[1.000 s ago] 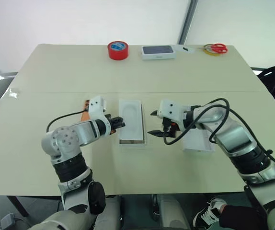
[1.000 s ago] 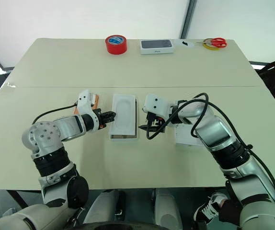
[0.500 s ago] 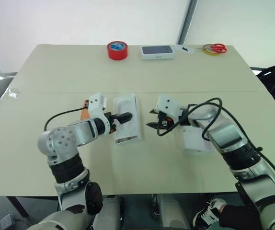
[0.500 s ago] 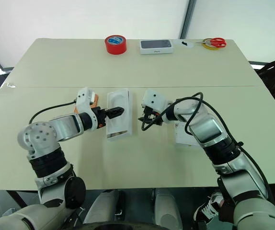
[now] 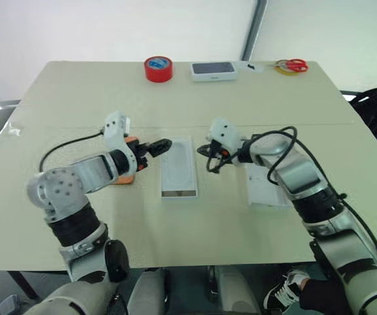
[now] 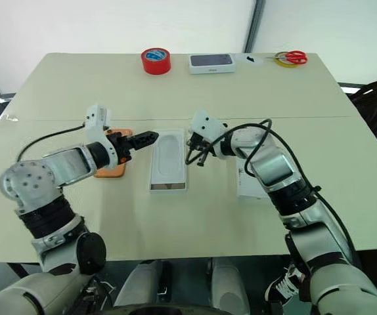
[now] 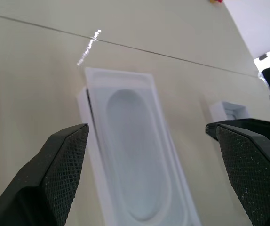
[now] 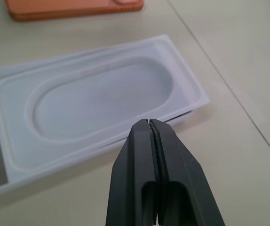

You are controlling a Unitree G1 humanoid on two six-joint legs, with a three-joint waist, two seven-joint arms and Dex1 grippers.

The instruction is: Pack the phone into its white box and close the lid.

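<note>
While flat on the table [image 5: 57, 98], the phone [image 6: 113, 161] sits just left of the white box [image 5: 178, 176], insert [image 8: 97, 101] on top, slid a bit off. Left claw [image 5: 157, 147] wide open above phone. Right claw [image 5: 203, 151] shut, empty, by box. Lid [image 5: 265, 187] right.

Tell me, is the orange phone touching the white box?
Apart. In the right eye view, bare table shows between the phone and the white box.
</note>
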